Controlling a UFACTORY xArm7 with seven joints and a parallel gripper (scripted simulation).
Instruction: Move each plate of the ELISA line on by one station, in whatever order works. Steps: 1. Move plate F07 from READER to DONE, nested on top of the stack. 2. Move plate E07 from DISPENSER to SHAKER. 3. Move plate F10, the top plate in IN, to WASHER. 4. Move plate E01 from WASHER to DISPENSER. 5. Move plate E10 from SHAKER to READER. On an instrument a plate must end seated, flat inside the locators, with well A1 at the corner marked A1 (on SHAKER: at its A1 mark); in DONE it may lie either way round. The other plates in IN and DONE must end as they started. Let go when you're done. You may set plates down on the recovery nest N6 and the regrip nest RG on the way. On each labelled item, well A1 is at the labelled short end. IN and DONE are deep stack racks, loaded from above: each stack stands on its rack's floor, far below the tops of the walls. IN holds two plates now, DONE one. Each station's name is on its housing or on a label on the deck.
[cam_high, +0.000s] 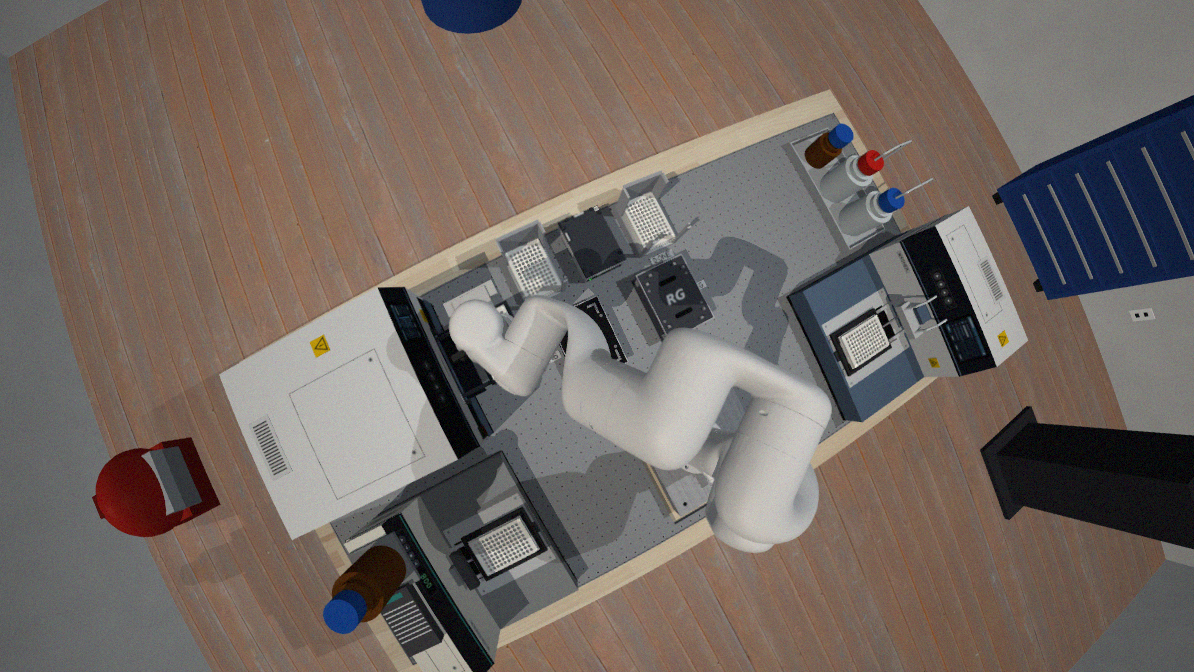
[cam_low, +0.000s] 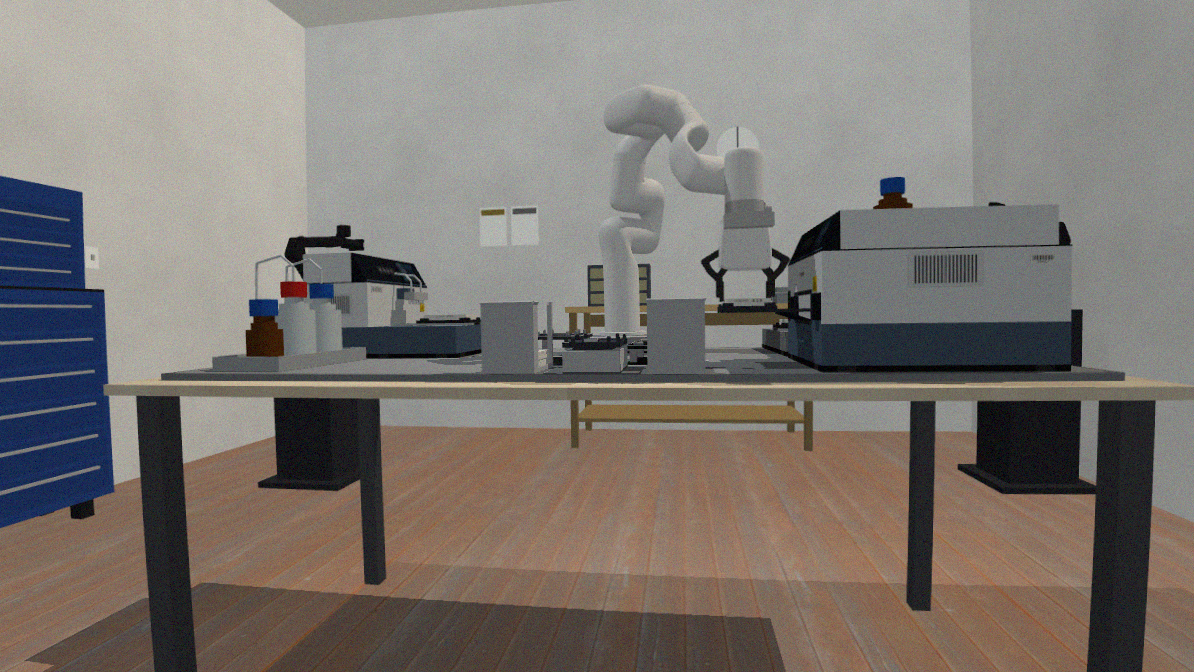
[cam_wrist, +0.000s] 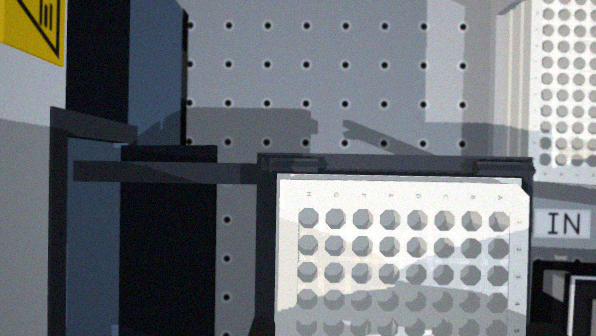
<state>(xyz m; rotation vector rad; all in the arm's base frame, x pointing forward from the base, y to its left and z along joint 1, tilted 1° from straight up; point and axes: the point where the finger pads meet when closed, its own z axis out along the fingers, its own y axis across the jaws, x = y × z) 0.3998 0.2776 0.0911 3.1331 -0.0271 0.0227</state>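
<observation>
I see white multiwell plate (cam_wrist: 402, 255) lying flat in dark reader tray (cam_wrist: 395, 164), directly beneath black gripper (cam_low: 743, 302), jaws spread wide, gripping nothing, plate's long axis crossing the jaw line, lettered short end facing perforated grey deck (cam_wrist: 325, 65).

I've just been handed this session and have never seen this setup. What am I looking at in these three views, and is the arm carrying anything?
It is one white robot arm on a lab table, moving white well plates between instruments.

The first picture looks straight down, the second looks across the room from the side, and the third is from a camera on the arm's wrist.

The pincer hangs beside the big white instrument. It is open and holds nothing. Directly below it, the wrist view shows a well plate lying in a dark tray, beside a label reading IN.

Two more plates sit on other instruments. Two racks also hold plates, near the RG nest.
</observation>
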